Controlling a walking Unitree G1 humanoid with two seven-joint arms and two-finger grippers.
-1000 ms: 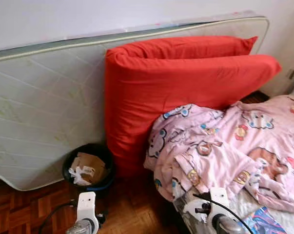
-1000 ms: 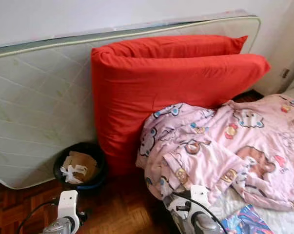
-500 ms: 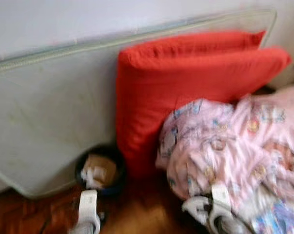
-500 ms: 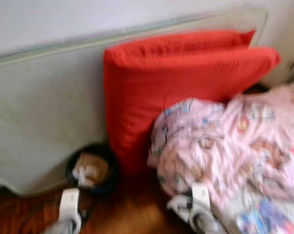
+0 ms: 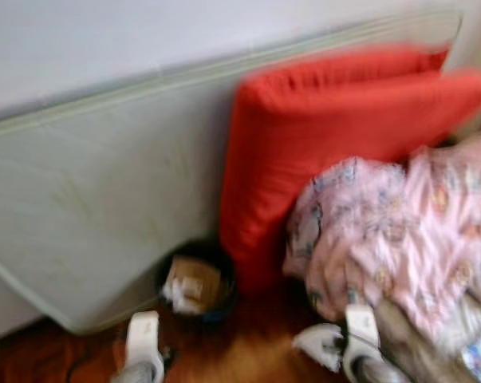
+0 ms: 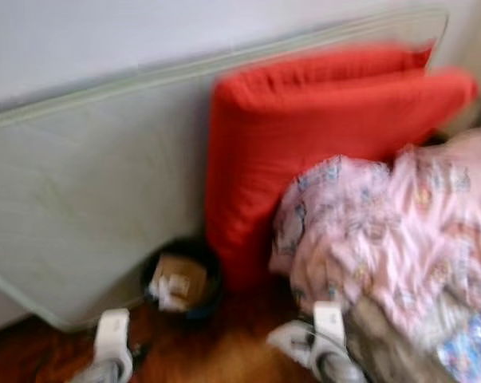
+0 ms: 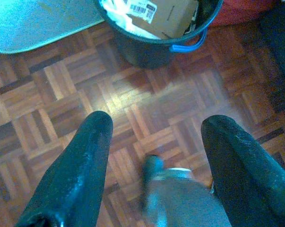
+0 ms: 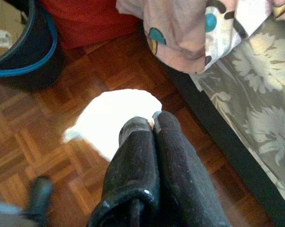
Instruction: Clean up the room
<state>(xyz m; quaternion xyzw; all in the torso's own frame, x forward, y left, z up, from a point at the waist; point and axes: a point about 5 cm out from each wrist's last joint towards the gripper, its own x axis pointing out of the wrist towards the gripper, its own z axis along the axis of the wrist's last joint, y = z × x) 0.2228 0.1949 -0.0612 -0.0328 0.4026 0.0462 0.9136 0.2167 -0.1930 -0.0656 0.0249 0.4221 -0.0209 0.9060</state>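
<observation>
The right claw (image 8: pixel 154 124) hangs low over the parquet floor (image 8: pixel 33 146), its two black fingers pressed together on a piece of white tissue (image 8: pixel 114 116) — the sheet spreads out beyond the fingertips, bright against the wood. Just beside it runs the dark edge of a bed with a grey flowered sheet (image 8: pixel 255 109), and a corner of the pink cartoon blanket (image 8: pixel 180 33) droops over that edge.

The left claw (image 7: pixel 154 125) hangs above bare floor with its fingers spread wide and nothing between them. Ahead of it stands a black bin (image 7: pixel 151 45) with a blue handle, holding a cardboard box (image 7: pixel 161 14) and crumpled white paper.

From the head — the view is blurred — the bin (image 5: pixel 196 279) sits on the floor against the foot of a pale mattress (image 5: pixel 96 199) leaning on the wall. A big red cushion (image 5: pixel 336 136) stands just beside the bin, propped against the mattress, with the pink blanket (image 5: pixel 400 231) heaped against its lower right.
</observation>
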